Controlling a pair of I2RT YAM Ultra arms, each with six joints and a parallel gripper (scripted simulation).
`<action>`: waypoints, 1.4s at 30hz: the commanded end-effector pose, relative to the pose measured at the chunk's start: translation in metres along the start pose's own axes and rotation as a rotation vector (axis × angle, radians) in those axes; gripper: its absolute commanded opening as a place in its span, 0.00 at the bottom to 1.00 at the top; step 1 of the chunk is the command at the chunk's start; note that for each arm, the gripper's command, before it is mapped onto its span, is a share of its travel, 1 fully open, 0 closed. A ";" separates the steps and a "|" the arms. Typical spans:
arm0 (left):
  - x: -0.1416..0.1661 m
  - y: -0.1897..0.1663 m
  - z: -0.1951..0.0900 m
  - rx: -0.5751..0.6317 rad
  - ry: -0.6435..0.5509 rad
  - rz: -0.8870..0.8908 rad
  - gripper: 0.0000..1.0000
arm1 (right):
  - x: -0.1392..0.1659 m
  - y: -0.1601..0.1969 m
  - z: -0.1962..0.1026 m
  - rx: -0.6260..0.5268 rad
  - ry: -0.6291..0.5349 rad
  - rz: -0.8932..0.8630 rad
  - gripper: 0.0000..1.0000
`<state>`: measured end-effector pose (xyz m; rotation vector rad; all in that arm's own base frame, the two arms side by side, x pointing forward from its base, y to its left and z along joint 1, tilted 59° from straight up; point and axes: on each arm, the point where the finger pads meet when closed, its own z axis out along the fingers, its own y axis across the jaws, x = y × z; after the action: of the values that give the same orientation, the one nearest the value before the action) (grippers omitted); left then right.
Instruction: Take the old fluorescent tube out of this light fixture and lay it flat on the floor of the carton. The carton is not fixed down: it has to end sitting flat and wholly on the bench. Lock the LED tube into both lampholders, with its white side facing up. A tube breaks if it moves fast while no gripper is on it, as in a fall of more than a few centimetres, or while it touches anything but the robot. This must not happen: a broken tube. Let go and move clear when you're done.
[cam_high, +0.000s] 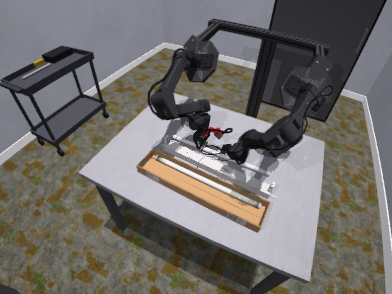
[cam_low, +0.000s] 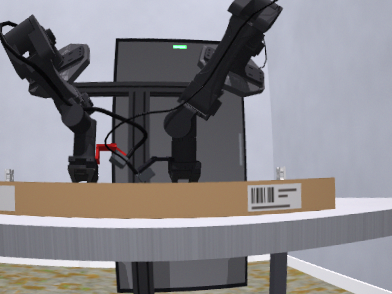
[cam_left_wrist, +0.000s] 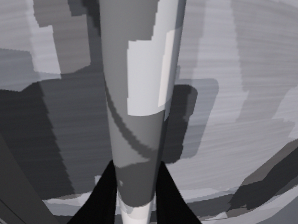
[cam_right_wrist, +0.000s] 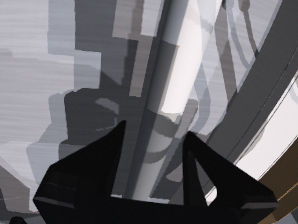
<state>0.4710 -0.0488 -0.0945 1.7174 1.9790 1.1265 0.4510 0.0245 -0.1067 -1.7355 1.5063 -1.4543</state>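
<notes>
The LED tube (cam_high: 252, 169) lies along the light fixture (cam_high: 215, 160) behind the carton (cam_high: 200, 187). The white old tube (cam_high: 207, 181) lies flat on the carton floor. My left gripper (cam_high: 231, 150) is shut on the LED tube near its middle; in the left wrist view the fingers pinch the grey and white tube (cam_left_wrist: 143, 96). My right gripper (cam_high: 200, 136) is further along the tube. In the right wrist view its fingers stand open on either side of the tube (cam_right_wrist: 169, 90), which shows a dark side and a white side. In the exterior view the carton wall (cam_low: 165, 197) hides both sets of fingertips.
The carton sits flat on the bench, near its front. A red part with a black cable is fixed to my right arm's wrist. The black frame (cam_high: 270, 60) carries both arms at the back. A cart (cam_high: 52, 95) stands off the bench to the left.
</notes>
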 end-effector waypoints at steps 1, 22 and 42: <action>-0.011 -0.005 -0.011 0.007 -0.036 0.036 0.11 | -0.010 0.008 -0.013 -0.026 -0.041 -0.025 0.49; -0.011 -0.005 -0.011 0.007 -0.036 0.036 0.11 | 0.001 0.002 -0.056 -0.019 -0.020 -0.009 0.49; -0.011 -0.005 -0.011 0.007 -0.036 0.036 0.11 | -0.018 -0.003 -0.044 -0.252 -0.048 -0.012 0.49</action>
<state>0.4710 -0.0488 -0.0945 1.7174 1.9790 1.1265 0.4143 0.0425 -0.0936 -1.8494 1.6607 -1.3417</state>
